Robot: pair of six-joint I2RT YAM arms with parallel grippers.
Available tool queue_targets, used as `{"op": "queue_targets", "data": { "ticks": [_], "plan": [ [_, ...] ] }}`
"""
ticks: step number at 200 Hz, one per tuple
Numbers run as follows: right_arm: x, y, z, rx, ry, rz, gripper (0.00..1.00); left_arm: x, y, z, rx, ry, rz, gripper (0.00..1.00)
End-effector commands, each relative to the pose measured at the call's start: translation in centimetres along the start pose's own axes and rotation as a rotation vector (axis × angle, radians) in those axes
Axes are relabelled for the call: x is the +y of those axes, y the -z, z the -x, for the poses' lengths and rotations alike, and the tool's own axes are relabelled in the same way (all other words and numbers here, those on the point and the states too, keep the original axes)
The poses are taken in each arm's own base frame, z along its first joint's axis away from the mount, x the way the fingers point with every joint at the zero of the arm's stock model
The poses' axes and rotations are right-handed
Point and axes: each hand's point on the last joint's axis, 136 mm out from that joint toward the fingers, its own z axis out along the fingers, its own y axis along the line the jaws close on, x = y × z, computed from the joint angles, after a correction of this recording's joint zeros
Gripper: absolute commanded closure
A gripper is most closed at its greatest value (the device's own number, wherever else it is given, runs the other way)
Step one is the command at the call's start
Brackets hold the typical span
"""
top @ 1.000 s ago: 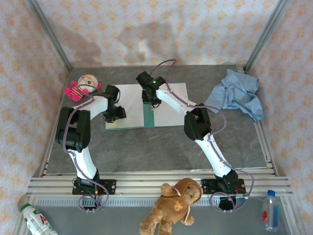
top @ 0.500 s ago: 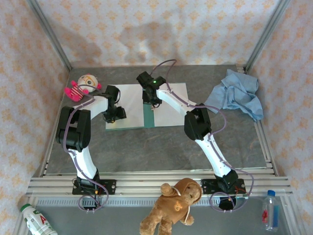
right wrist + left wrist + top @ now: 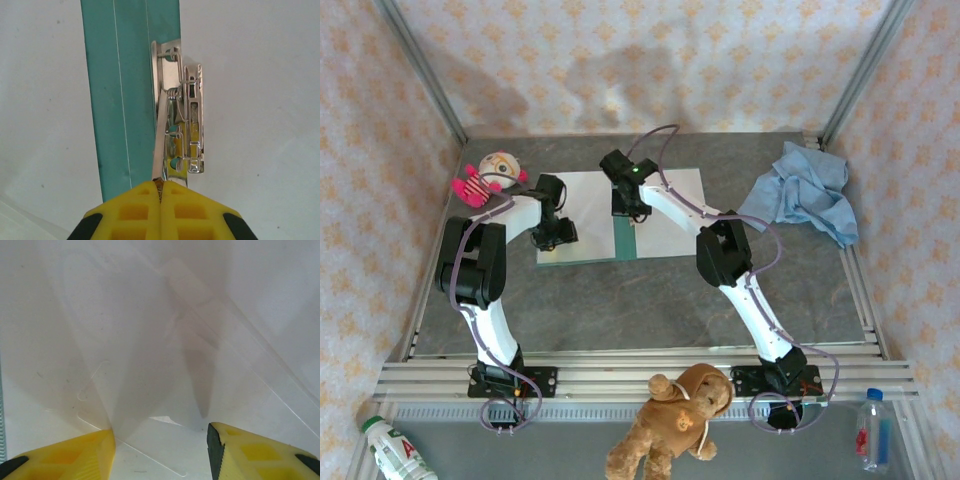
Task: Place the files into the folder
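My right tool (image 3: pixel 161 192) is pinched shut on the lever of the metal clip (image 3: pixel 182 125) beside the spine of the folder (image 3: pixel 125 100), which lies open on the desk (image 3: pixel 620 300). My left tool (image 3: pixel 160 434) is about half open, low at the files (image 3: pixel 150 340) on the folder's left leaf. The sheets look thin, limp and slippery (easily creased), so I'd press them flat near an edge rather than pinch.
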Motion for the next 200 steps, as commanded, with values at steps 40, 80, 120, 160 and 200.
{"op": "queue_targets", "data": {
  "ticks": [40,80,120,160,200],
  "plan": [
    [-1.9,-0.1,-0.3,-0.002,0.005,-0.071,1.0,0.3,-0.9,-0.8,0.046,-0.014,0.026,0.48],
    [-2.5,-0.3,-0.6,0.0,0.001,-0.083,1.0,0.3,-1.0,-0.9,0.05,-0.019,0.029,0.5],
    [-2.9,-0.3,-0.8,-0.005,-0.014,-0.062,1.0,0.5,-0.9,-0.9,0.051,-0.025,0.039,0.53],
    [-3.4,-0.7,-1.1,0.004,-0.018,-0.062,1.0,0.7,-1.7,-1.2,0.077,-0.028,0.05,0.55],
    [-3.8,-1.2,-1.5,0.011,-0.021,-0.07,1.0,0.8,-1.7,-1.1,0.076,-0.03,0.061,0.57]
  ]
}}
